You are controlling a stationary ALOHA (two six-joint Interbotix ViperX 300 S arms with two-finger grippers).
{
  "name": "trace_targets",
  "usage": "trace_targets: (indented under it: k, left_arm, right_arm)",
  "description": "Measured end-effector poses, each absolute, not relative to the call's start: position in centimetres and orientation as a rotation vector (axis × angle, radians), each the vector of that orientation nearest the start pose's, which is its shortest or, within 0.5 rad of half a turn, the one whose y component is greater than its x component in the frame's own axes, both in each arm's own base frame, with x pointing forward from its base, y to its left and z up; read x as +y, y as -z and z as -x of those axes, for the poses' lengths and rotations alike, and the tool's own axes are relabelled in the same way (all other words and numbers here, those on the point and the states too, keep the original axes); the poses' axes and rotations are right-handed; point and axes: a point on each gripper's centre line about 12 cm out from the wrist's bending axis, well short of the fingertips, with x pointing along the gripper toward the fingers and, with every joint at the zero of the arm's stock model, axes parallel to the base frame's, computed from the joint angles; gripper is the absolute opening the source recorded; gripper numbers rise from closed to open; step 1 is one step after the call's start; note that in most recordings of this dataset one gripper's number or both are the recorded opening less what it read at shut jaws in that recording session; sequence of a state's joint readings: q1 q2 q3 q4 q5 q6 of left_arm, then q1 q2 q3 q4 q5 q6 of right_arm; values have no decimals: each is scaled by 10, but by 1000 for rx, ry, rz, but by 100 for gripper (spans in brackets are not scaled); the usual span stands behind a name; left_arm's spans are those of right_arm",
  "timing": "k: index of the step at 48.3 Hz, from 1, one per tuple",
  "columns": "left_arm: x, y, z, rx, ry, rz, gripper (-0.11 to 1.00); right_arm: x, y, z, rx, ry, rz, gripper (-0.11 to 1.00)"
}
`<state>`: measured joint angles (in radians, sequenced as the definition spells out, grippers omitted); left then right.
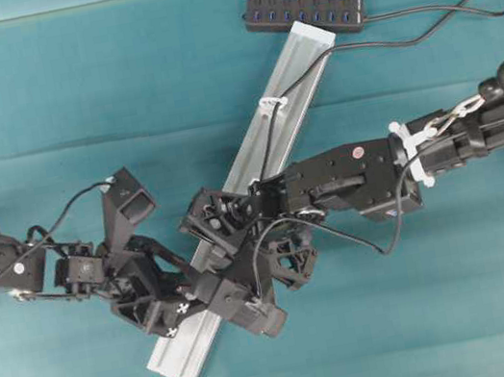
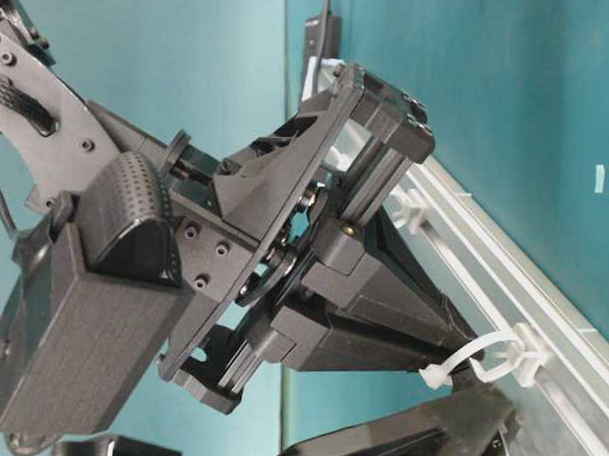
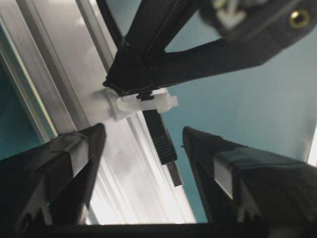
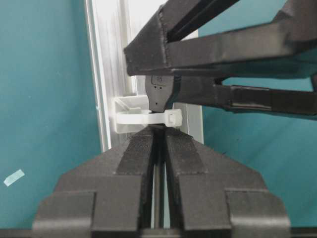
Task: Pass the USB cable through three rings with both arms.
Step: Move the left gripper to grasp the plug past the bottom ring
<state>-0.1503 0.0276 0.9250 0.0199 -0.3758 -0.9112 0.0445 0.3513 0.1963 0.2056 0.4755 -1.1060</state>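
USB cable (image 1: 268,142) ran from the hub down along the rail, through the far and middle rings, to the near ring (image 3: 146,102), where its plug (image 3: 161,136) poked out on the left arm's side. Right gripper (image 4: 158,130) sat clamped together on the cord just behind that ring, tips touching the loop. Left gripper (image 3: 143,144) had its jaws apart, one either side of the plug, not yet on it. Risk as I read it: the plug was only partway through, so if the right let go before the left closed, the plug could slide back out of the ring. The left's pads straddled the plug off-centre, with the plug nearer the right finger, so a close could pinch the metal tip only or knock the plug sideways against the rail (image 1: 241,239). Both grippers were crowded at one clip; a contact could twist the thin white loop or shift the rail on the teal table (image 1: 43,108). The near ring (image 2: 500,360) was only partly threaded. Hub (image 1: 304,11): no readable brand or text. A small mark on the plug in the right wrist view was too small to read.
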Motion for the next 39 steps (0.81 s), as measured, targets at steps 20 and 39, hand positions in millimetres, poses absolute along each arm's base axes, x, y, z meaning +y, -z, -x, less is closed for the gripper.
trace_targets:
  k: [20, 39]
  left_arm:
    - [-55, -120, -344, 592, -98, 816, 13]
    - [-56, -120, -344, 593, -95, 815, 12]
  right_arm:
    - [33, -131, -475, 884, -587, 813, 7]
    - [34, -132, -475, 882, -588, 813, 7]
